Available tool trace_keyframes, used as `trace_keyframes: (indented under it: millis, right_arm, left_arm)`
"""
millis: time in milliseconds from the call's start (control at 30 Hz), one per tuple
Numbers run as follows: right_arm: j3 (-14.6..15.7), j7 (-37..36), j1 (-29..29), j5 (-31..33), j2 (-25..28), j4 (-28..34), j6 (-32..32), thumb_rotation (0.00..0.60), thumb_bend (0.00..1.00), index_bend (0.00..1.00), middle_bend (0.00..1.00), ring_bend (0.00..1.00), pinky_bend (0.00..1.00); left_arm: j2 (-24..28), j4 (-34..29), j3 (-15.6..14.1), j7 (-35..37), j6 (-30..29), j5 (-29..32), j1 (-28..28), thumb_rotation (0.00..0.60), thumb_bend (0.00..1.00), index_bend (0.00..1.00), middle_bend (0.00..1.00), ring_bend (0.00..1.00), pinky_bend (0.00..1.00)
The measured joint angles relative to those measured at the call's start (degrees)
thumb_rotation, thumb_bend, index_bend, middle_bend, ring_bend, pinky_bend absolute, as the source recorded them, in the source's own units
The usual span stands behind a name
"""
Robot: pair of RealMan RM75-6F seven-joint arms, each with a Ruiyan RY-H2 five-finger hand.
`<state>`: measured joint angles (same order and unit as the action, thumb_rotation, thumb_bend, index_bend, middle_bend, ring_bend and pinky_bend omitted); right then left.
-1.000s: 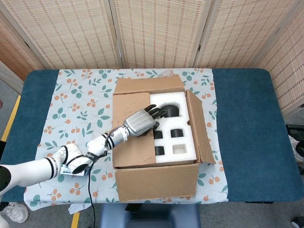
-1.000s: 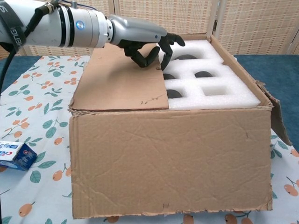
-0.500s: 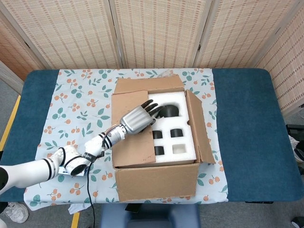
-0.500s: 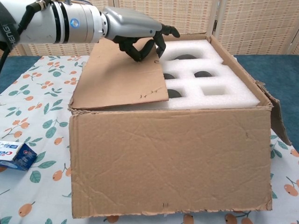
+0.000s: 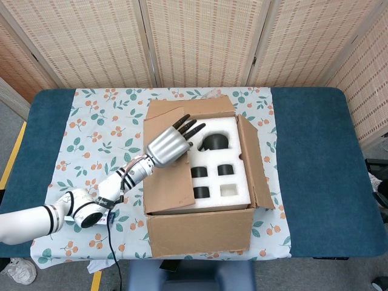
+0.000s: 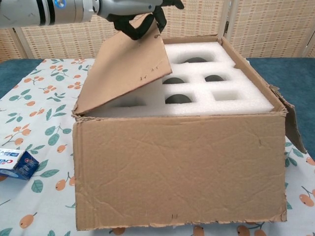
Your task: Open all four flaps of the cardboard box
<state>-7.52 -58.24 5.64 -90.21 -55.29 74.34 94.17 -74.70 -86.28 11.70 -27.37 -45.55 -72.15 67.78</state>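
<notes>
The cardboard box (image 5: 200, 233) stands mid-table with white foam (image 5: 227, 173) inside. My left hand (image 5: 168, 144) reaches in from the left and grips the free edge of the left flap (image 5: 165, 182). In the chest view the left hand (image 6: 135, 14) has its dark fingers curled around the raised edge, and the left flap (image 6: 125, 66) slopes up over the foam (image 6: 216, 91). The far flap (image 5: 191, 108), the right flap (image 5: 257, 167) and the near flap (image 6: 179, 169) are folded outward. My right hand just shows at the right edge of the head view.
A floral cloth (image 5: 103, 127) covers the left and middle of the blue table (image 5: 315, 157). A small blue carton (image 6: 15, 164) lies on the cloth left of the box. Woven screens stand behind the table.
The left flap lay flat on the foam a second ago. My left hand has lifted its free edge up and to the left, uncovering more foam holes.
</notes>
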Motion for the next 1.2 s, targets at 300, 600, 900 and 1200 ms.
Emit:
trace_keyframes:
  millis: [300, 600, 900, 1200]
  right_arm:
    - [0.15, 1.02, 0.13, -0.90, -0.32, 0.90, 0.97, 0.291, 0.26, 0.47, 0.00, 0.00, 0.00]
    - [0.56, 3.51, 0.63, -1.70, -0.54, 3.03, 0.68, 0.291, 0.26, 0.47, 0.00, 0.00, 0.00]
    - [0.98, 5.36, 1.05, -2.22, -0.69, 4.18, 0.24, 0.292, 0.26, 0.47, 0.00, 0.00, 0.00]
    - [1.12, 6.40, 1.25, -2.11, -1.00, 4.97, 0.11, 0.293, 0.26, 0.47, 0.00, 0.00, 0.00]
  left_arm:
    - [5.16, -7.77, 1.01, -7.89, -4.96, 5.75, -2.22, 0.600, 1.00, 0.60, 0.00, 0.00, 0.00]
    - [8.70, -11.61, 1.11, -8.54, -7.36, 7.80, -4.38, 0.600, 1.00, 0.57, 0.00, 0.00, 0.00]
    - [14.14, -15.86, 0.35, -10.80, -10.05, 10.26, -7.33, 0.600, 1.00, 0.51, 0.00, 0.00, 0.00]
    - [18.73, -18.88, 0.06, -7.78, -14.06, 10.29, -12.25, 0.600, 1.00, 0.43, 0.00, 0.00, 0.00]
